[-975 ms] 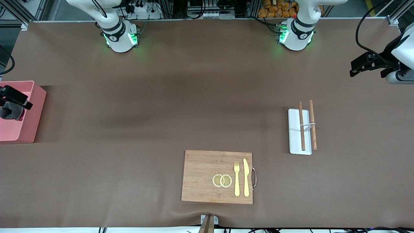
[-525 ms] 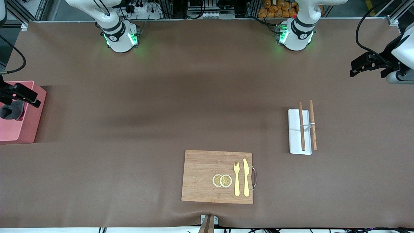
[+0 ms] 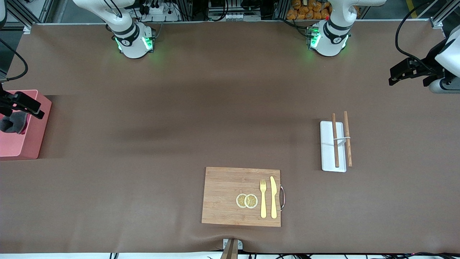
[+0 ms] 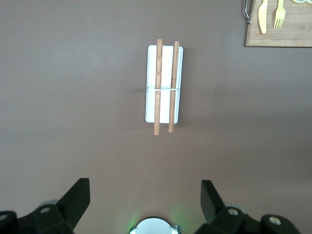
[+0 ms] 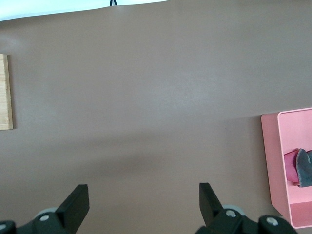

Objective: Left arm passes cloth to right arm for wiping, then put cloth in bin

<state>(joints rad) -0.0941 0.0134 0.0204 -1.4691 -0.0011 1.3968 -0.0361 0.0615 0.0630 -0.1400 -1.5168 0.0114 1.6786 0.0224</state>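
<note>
The salmon-pink bin stands at the right arm's end of the table. The cloth lies crumpled inside it, dark grey face up with crimson-pink showing at one side. In the right wrist view the bin and the cloth show at the edge. My right gripper hangs over the bin, open and holding nothing. My left gripper waits in the air over the left arm's end of the table, open and holding nothing.
A wooden cutting board lies close to the front camera, with a yellow fork, a knife and lemon slices on it. A flat white tray carries two wooden sticks.
My right gripper has drawn up and a little away from the cloth, which stays in the bin. The left arm has not moved.
</note>
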